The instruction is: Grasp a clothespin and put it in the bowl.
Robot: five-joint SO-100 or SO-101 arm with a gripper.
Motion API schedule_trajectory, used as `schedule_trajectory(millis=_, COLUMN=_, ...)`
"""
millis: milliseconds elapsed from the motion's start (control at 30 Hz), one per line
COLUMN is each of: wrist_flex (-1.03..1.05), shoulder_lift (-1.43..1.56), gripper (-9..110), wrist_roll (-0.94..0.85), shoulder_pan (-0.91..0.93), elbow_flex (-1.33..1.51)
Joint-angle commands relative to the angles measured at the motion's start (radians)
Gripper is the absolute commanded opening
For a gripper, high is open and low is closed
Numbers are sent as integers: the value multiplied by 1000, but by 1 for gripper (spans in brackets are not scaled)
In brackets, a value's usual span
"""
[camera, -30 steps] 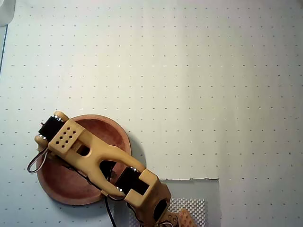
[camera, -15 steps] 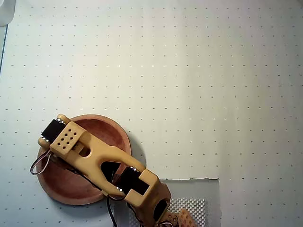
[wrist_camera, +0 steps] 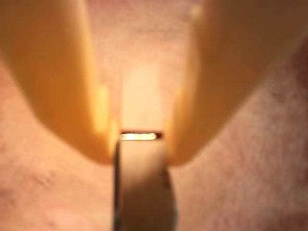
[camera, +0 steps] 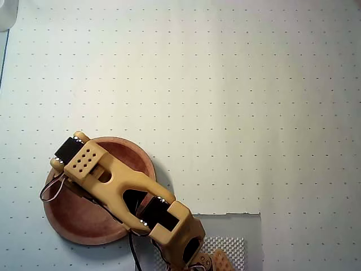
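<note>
In the wrist view the yellow fingers (wrist_camera: pixel 62 96) of my gripper (wrist_camera: pixel 139 154) stand close on both sides of a slim tan clothespin (wrist_camera: pixel 143 187), which has a shiny metal glint at its middle. The gripper is shut on the clothespin. Behind it the blurred reddish-brown inside of the bowl (wrist_camera: pixel 250 183) fills the view. In the overhead view the round wooden bowl (camera: pixel 70 217) lies at the lower left. The yellow arm (camera: pixel 113 180) reaches over it from the bottom edge and hides the gripper and the clothespin.
The table is a white sheet with a grid of small dots (camera: pixel 225 101). A grey patterned mat (camera: pixel 228 245) lies beside the arm's base at the bottom. A white object (camera: pixel 7 14) pokes in at the top left corner.
In the overhead view the arm's wrist end has shifted slightly to the right over the bowl. The bowl has not moved.
</note>
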Motion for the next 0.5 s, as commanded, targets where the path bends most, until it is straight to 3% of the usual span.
schedule_trajectory(millis=0, wrist_flex=23, shoulder_lift=55, gripper=-3, wrist_roll=-9, shoulder_pan=15, elbow_flex=-23)
schedule_trajectory(millis=467, wrist_flex=23, shoulder_lift=-11, gripper=-3, wrist_roll=-14, shoulder_pan=32, elbow_flex=-80)
